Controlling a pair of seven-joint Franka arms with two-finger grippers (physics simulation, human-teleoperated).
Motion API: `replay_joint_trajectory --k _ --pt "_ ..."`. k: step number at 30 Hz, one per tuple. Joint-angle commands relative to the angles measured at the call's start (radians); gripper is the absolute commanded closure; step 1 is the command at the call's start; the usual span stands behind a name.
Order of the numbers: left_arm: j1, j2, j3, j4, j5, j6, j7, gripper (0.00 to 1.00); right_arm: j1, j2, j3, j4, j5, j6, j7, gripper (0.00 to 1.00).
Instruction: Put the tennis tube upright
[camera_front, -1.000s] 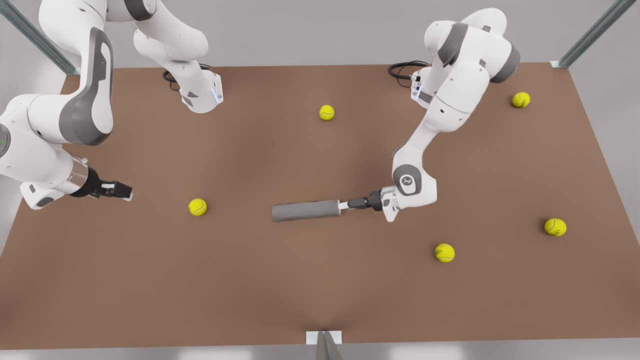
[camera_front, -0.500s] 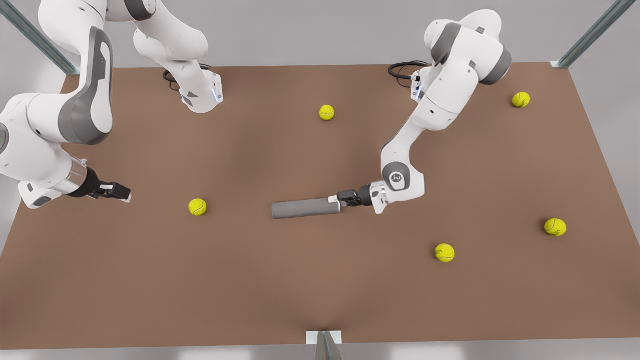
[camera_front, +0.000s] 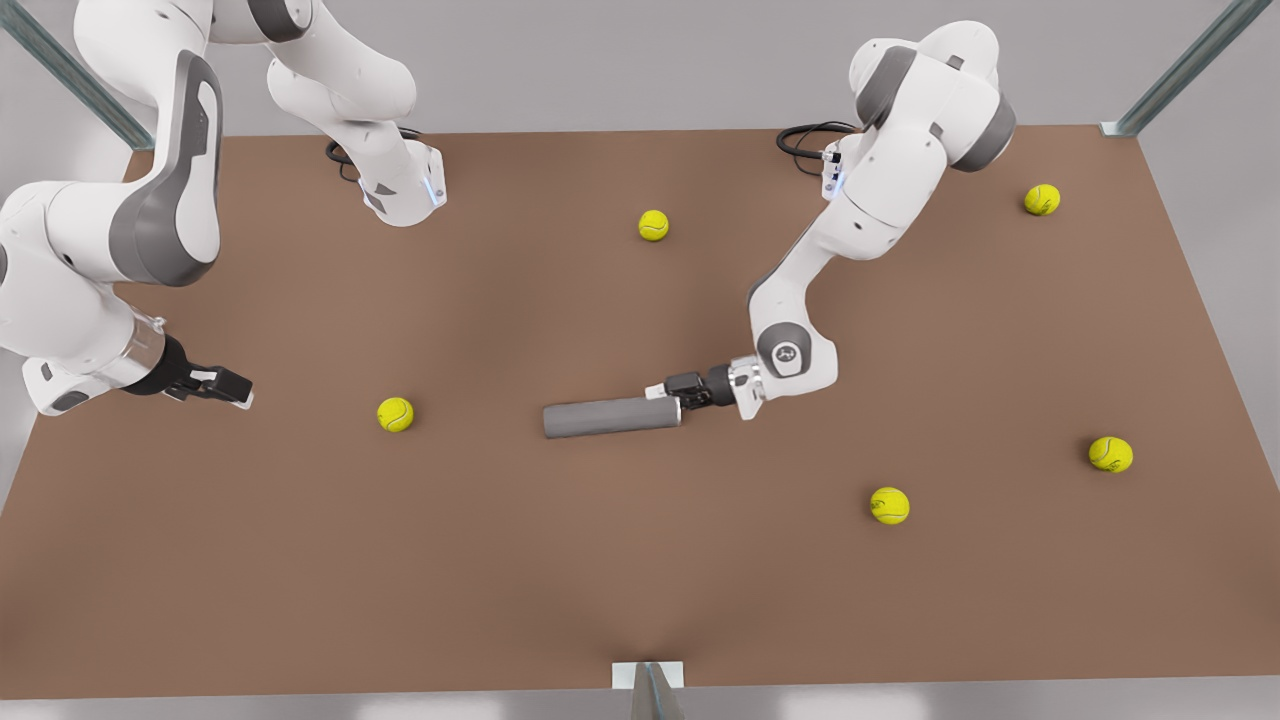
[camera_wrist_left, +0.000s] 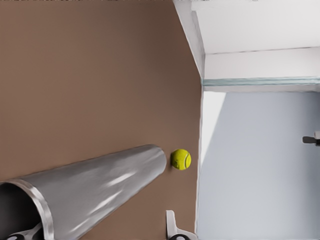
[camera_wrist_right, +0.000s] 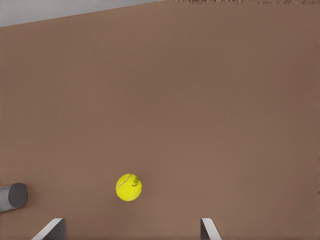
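While the tennis tube (camera_front: 611, 416) lies flat mid-surface (camera_front: 600, 560), left gripper (camera_front: 668, 392) sits at its open end, fingers (camera_wrist_left: 172, 226) spread astride rim; right gripper (camera_front: 232, 390), fingers apart, empty, waits well beyond the tube's closed end.

Open table around the lying tube

I'm seeing bare table (camera_front: 620, 560) all along the tennis tube (camera_front: 610, 417); the left gripper (camera_front: 668, 393) is crowding its open end, and one ball (camera_front: 395, 414) is sitting well beyond the closed end.

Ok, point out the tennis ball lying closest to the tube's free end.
The tennis ball off the tennis tube's closed end, toward the front view's left; the other four lie farther off. The left gripper is at the tube's opposite end.
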Motion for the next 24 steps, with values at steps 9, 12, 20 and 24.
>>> replay_joint_trajectory --k 9,12,20,24 --pt "0.007 -0.051 0.000 -0.003 -0.043 -0.067 -0.038 0.00 0.000 -0.001 0.004 0.003 0.001 0.003 0.007 0.00" --pt "0.007 -0.053 0.000 -0.003 -0.043 -0.064 -0.038 0.26 0.002 -0.001 0.004 0.001 -0.001 0.003 0.007 0.00" --pt "0.005 -0.047 0.000 -0.004 -0.043 -0.051 -0.055 0.79 0.002 0.005 0.004 0.001 -0.001 0.004 0.002 0.00" --pt "0.005 -0.097 0.001 -0.024 -0.043 -0.049 -0.136 0.79 0.000 0.005 0.004 0.001 -0.001 0.001 -0.002 0.00"
